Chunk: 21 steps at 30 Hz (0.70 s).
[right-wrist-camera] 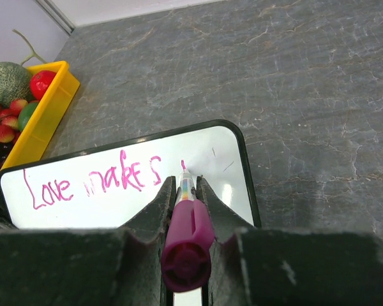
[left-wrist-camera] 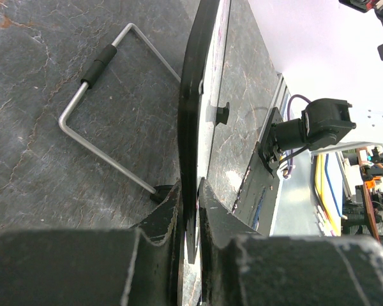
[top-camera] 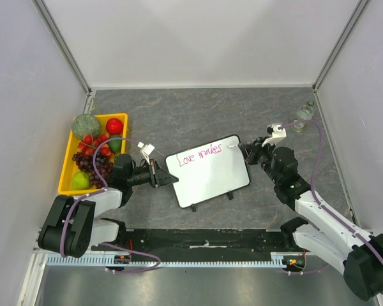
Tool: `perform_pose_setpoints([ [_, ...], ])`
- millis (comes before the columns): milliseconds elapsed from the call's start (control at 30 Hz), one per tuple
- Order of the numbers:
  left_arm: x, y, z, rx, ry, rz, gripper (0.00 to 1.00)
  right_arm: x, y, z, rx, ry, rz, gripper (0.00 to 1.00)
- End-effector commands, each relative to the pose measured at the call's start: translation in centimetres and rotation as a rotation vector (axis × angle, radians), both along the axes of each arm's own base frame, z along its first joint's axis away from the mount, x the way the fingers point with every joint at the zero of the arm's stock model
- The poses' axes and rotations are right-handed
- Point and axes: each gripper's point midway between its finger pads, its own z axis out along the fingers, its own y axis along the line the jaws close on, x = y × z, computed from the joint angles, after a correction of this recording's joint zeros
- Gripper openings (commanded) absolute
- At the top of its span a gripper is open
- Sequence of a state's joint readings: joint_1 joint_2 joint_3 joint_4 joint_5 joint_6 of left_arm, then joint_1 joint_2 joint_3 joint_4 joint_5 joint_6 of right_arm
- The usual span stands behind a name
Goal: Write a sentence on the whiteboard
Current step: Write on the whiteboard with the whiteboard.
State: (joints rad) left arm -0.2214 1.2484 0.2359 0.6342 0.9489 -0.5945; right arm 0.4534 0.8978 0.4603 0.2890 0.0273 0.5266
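The whiteboard (top-camera: 210, 175) lies tilted in the middle of the table, and its white face also shows in the right wrist view (right-wrist-camera: 89, 204). The pink sentence (top-camera: 201, 155) reads "Love makes" (right-wrist-camera: 92, 182) in one line, with a short new stroke past the "s". My left gripper (top-camera: 159, 174) is shut on the whiteboard's left edge (left-wrist-camera: 193, 127), which shows edge-on. My right gripper (top-camera: 246, 152) is shut on a magenta marker (right-wrist-camera: 186, 233). The marker tip touches the board at the new stroke (right-wrist-camera: 183, 167).
A yellow tray (top-camera: 69, 167) of toy fruit stands at the left, also in the right wrist view (right-wrist-camera: 48, 118). A small clear bottle (top-camera: 303, 115) stands at the back right. The board's wire stand (left-wrist-camera: 108, 105) rests on the grey table. Walls enclose three sides.
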Motion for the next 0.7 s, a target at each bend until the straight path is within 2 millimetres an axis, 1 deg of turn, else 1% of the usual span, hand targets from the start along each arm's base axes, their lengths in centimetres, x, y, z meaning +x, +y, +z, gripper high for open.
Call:
perform_pose_setpoints([
  [0, 0.8, -0.1, 0.6, 0.006, -0.056, 0.001, 0.02, -0.6, -0.3, -1.0, -0.022, 0.011, 0.012, 0.0],
  [133, 0.7, -0.1, 0.6, 0.005, -0.055, 0.0, 0.02, -1.1, -0.3, -1.5, -0.018, 0.017, 0.022, 0.0],
  [233, 0.8, -0.1, 0.6, 0.006, -0.055, 0.001, 0.02, -1.2, -0.3, -1.3, -0.014, 0.014, 0.02, 0.0],
  [333, 0.7, -0.1, 0.5, 0.006, -0.055, 0.0, 0.02, -1.0, -0.3, 0.2, 0.011, -0.013, 0.014, 0.0],
  [500, 0.7, -0.1, 0.6, 0.005, -0.055, 0.0, 0.02, -0.6, 0.1, 3.7, 0.062, -0.077, 0.017, 0.0],
  [567, 0.7, -0.1, 0.5, 0.006, -0.055, 0.001, 0.02, -0.4, 0.2, 4.7, 0.074, -0.096, 0.015, 0.0],
  [667, 0.7, -0.1, 0.6, 0.005, -0.057, 0.0, 0.02, 0.2, 0.3, 5.4, 0.078, -0.107, 0.008, 0.0],
])
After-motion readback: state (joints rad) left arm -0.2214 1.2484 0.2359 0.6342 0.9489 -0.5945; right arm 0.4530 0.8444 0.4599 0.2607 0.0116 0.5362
